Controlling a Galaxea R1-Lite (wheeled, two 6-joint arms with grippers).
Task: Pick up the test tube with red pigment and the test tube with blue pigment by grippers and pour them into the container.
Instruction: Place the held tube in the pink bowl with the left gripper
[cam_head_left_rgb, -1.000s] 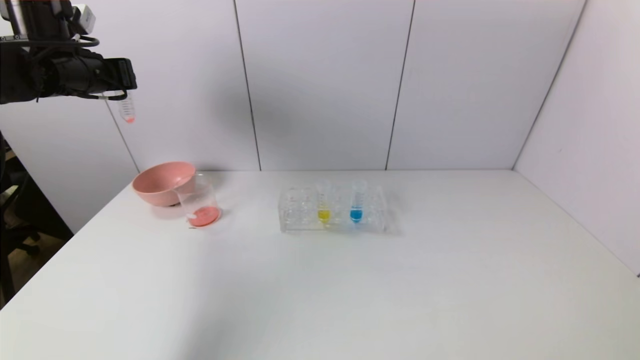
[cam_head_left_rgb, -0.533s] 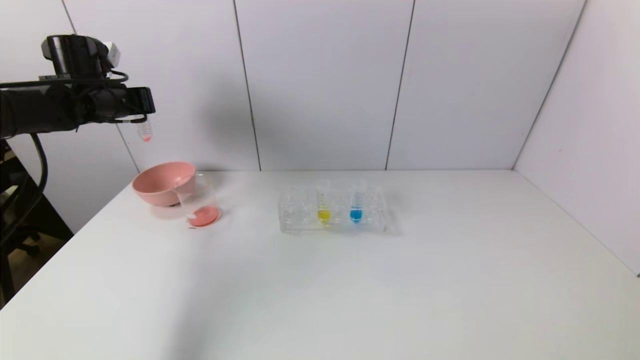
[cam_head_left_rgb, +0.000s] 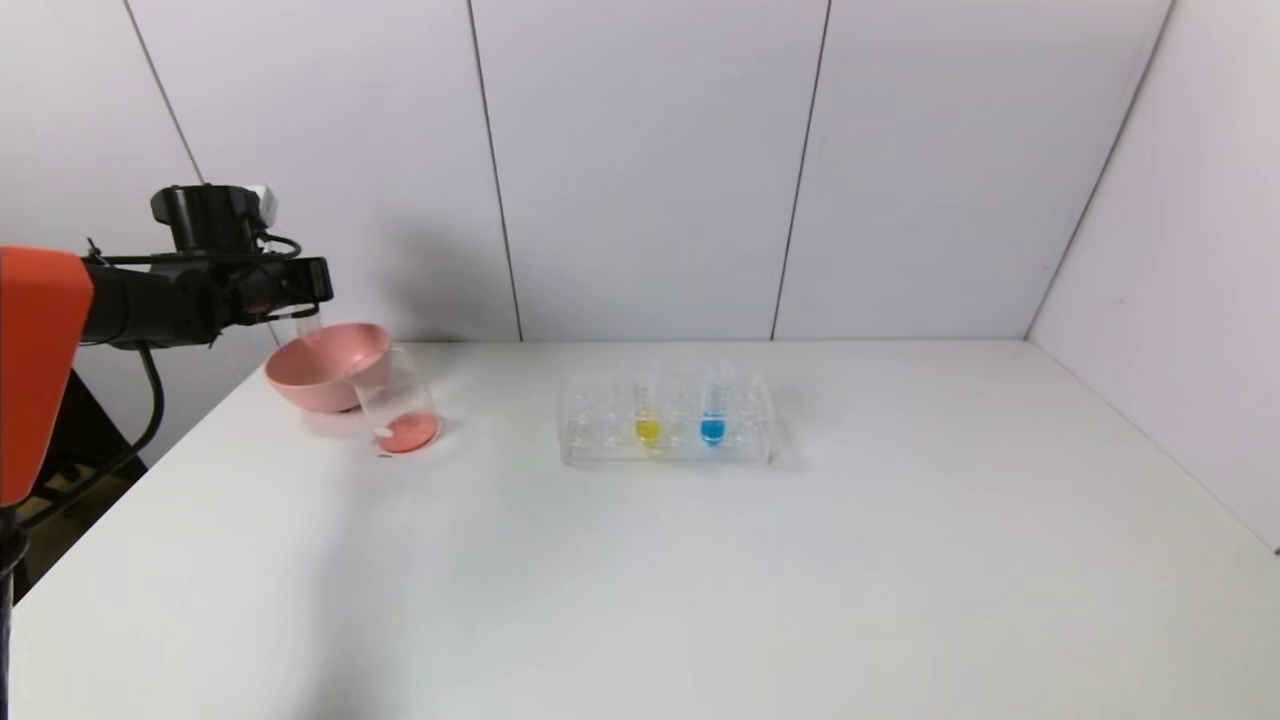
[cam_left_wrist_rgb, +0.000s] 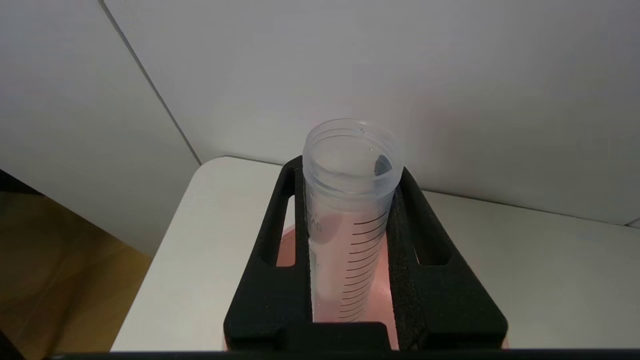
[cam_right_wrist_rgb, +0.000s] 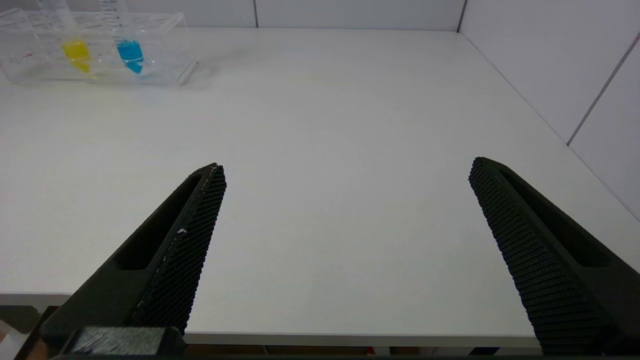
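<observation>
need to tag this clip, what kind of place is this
Probably a staged lab-style test bench, not a working lab: a bare white table boxed in by plain white wall panels, a clear tube rack holding yellow and blue tubes, and a beaker beside a pink bowl.

- A white table (cam_head_left_rgb: 700, 580) fills the lower part of the head view.
- Pale grey wall panels (cam_head_left_rgb: 640, 170) with dark seams stand behind its far edge and along its right edge.
- A brown floor (cam_left_wrist_rgb: 55, 280) shows beyond its left edge.

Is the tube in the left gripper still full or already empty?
Nearly empty. The tube, held upright in the left gripper, shows clear walls with only a pink tint; red liquid lies in the beaker.
</observation>
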